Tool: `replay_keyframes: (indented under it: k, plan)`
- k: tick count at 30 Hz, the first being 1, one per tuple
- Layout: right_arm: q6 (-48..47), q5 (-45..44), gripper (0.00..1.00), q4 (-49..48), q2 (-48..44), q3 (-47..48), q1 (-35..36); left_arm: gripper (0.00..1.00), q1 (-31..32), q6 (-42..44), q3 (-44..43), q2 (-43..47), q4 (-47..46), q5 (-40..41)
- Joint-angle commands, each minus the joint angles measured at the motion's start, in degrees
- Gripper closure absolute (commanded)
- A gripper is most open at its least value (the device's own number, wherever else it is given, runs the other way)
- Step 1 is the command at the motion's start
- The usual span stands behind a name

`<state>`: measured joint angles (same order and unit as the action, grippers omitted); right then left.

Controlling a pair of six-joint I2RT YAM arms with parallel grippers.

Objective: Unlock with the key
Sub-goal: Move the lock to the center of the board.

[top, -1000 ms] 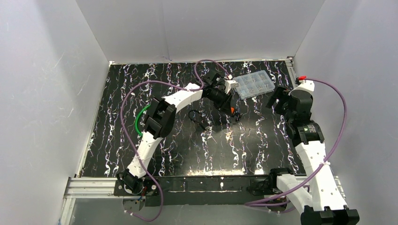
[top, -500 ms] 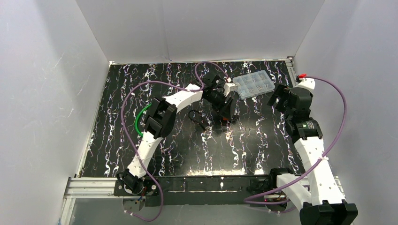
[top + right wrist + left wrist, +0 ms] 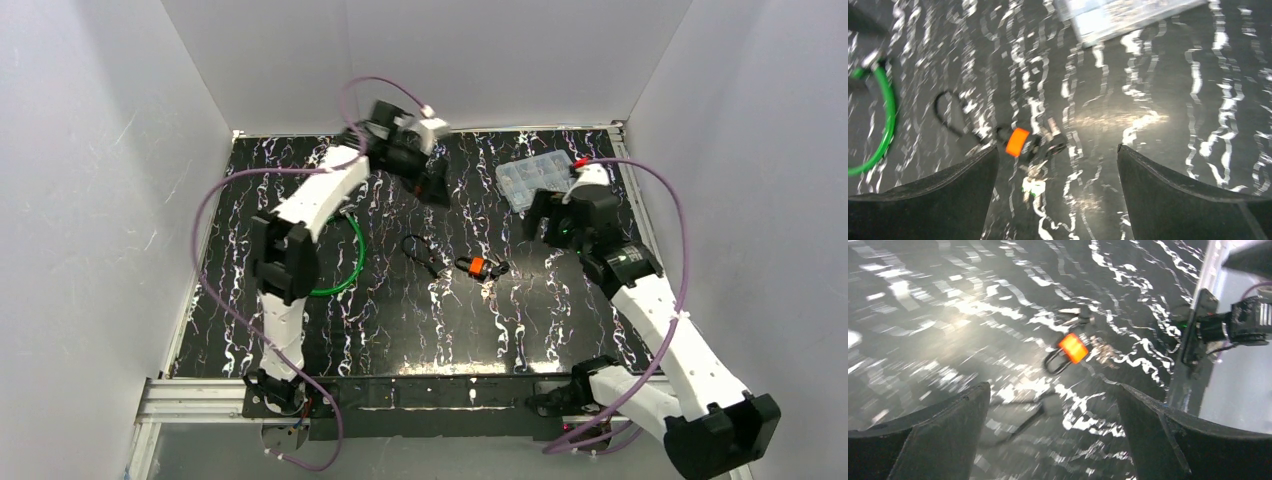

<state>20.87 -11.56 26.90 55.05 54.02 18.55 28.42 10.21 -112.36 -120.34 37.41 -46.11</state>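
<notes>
The padlock (image 3: 477,266), black with an orange band, lies free on the black marbled table (image 3: 400,330). In the right wrist view the padlock (image 3: 1018,141) sits just ahead of my left fingertip, with a small bunch of keys (image 3: 1040,185) beside it; I cannot tell whether a key is in the lock. My right gripper (image 3: 545,215) (image 3: 1058,147) hovers open to the padlock's right. My left gripper (image 3: 428,180) (image 3: 1052,386) is open and empty, raised near the back of the table. From there the padlock (image 3: 1072,348) shows well ahead of its fingers.
A black cable loop (image 3: 420,250) lies just left of the padlock. A green cable ring (image 3: 345,262) lies under the left arm. A clear compartment box (image 3: 535,178) sits at the back right, close to my right wrist. White walls enclose the table.
My left gripper opened, let go of the padlock and swung up and back to the left. The padlock now rests on the table. My right arm moved left toward it.
</notes>
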Motion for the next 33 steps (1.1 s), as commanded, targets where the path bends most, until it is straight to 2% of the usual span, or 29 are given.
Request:
replay_keyframes:
  k: [1,5,10,14,19,23,28,33]
  plan:
    - [0.08,-3.97,0.06,-2.33,1.35,1.5,11.53,0.02,-9.27,8.05,2.49,9.07,12.35,5.18]
    - [0.54,-3.02,0.06,-5.3,6.82,2.2,18.9,0.02,-17.65,8.34,10.17,14.23,13.39,9.93]
    - [-1.1,-1.92,0.05,-9.02,16.84,5.89,25.1,0.02,-23.9,9.73,15.73,16.7,15.07,13.86]
    - [-2.22,-0.05,0.05,-11.46,25.01,10.19,26.38,0.02,-24.63,10.31,19.83,18.4,14.2,16.47]
    - [-3.02,2.95,0.1,-15.46,34.03,13.63,27.04,0.02,-24.63,8.32,22.26,21.09,14.95,10.52]
    - [-2.44,3.39,0.11,-16.18,40.59,16.76,27.2,0.02,-24.59,11.02,22.83,22.44,18.65,7.99]
    - [-0.99,3.98,0.1,-15.45,45.41,19.4,27.45,0.02,-24.57,13.6,22.58,24.33,21.88,5.8]
    - [0.91,4.09,0.08,-15.46,46.17,19.65,27.96,0.02,-24.39,13.75,21.41,25.51,23.4,4.17]
